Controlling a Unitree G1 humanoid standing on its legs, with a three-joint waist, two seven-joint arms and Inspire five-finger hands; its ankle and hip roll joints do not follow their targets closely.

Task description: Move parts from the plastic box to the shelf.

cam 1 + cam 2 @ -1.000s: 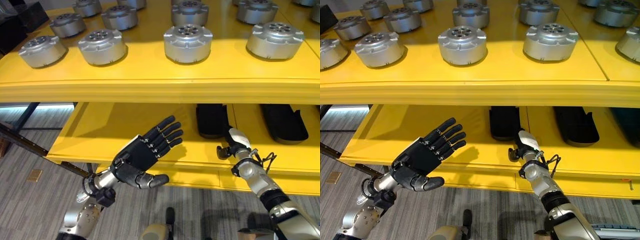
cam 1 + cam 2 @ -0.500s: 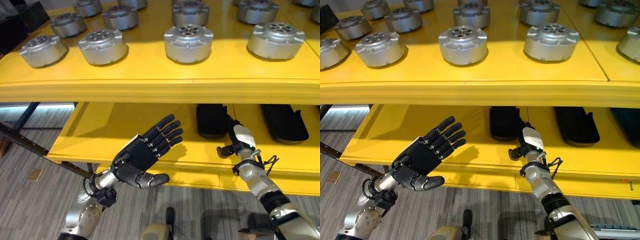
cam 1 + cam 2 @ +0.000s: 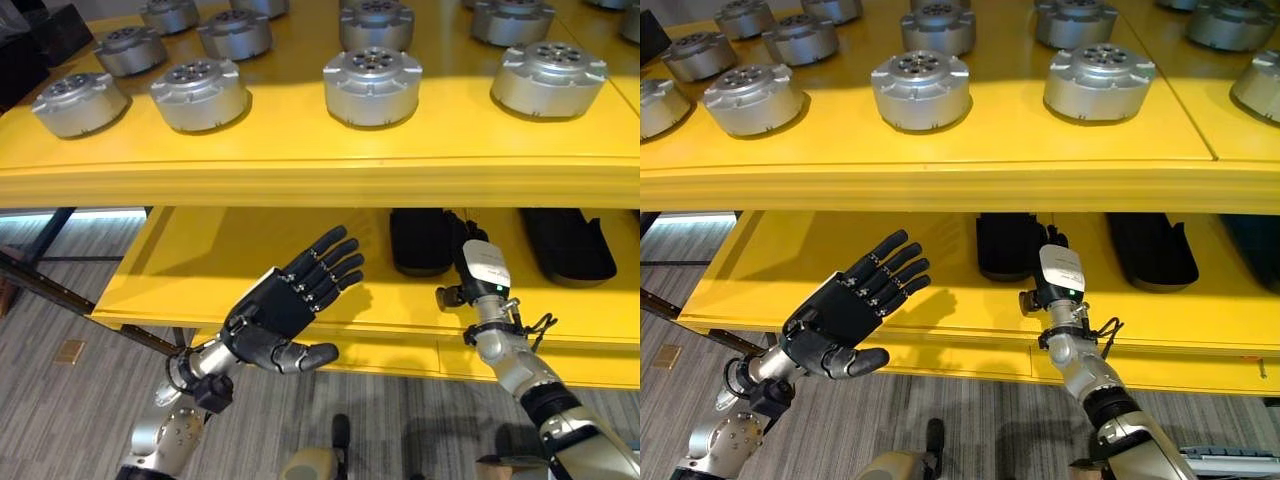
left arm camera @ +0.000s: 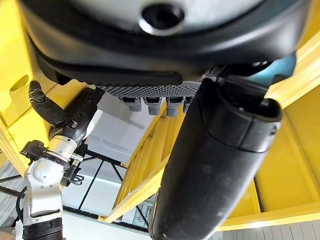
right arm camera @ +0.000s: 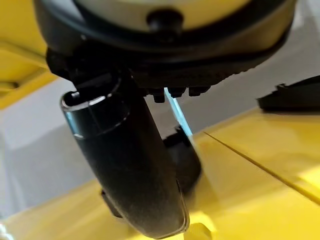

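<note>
The left hand [image 3: 283, 312] has its fingers [image 3: 333, 262] straight and slightly fanned, thumb out to the side, and holds nothing. It hangs in the air in front of the near edge of the lower shelf [image 3: 200, 262], at the left of the scene.

The right hand [image 3: 478, 275] is raised at the near edge of the same shelf, further right, its back with a white cover turned to the head camera. Its fingers reach in under the upper shelf; in its own wrist view the fingertips [image 5: 172, 92] point away in a straight row with nothing between them and the thumb.

Just left of the right hand a black tray-like object [image 3: 420, 238] lies on the lower shelf, with a second black one [image 3: 566, 245] to its right.

The silver round parts [image 3: 373, 86] stand in rows on the yellow upper shelf [image 3: 300, 175], well apart from both hands, several across the near row and more behind.
</note>
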